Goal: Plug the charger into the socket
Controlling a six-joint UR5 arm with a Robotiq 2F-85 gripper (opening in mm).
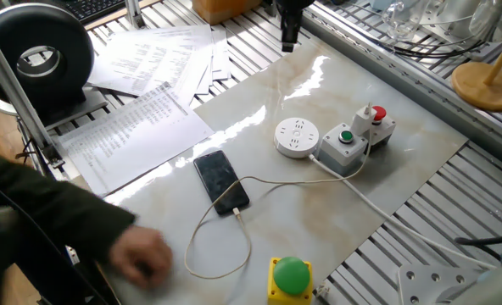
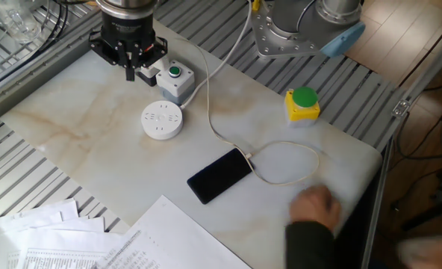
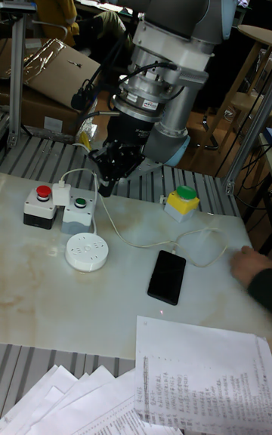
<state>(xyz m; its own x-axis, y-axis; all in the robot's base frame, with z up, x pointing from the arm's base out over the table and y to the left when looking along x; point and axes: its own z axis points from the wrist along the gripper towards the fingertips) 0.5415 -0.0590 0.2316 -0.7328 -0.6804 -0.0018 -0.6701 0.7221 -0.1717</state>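
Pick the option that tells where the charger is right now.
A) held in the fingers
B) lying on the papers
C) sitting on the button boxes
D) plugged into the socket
C: the charger rests on top of the button boxes, just beside the socket, which has nothing plugged into it.

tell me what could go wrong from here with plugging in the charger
1. The charger is perched on the grey button boxes, so the gripper may bump a button or knock it over while grasping.
2. Its thin cable runs to the smartphone; lifting might drag the phone.
3. A person's hand rests by the cable's loop and could snag it.
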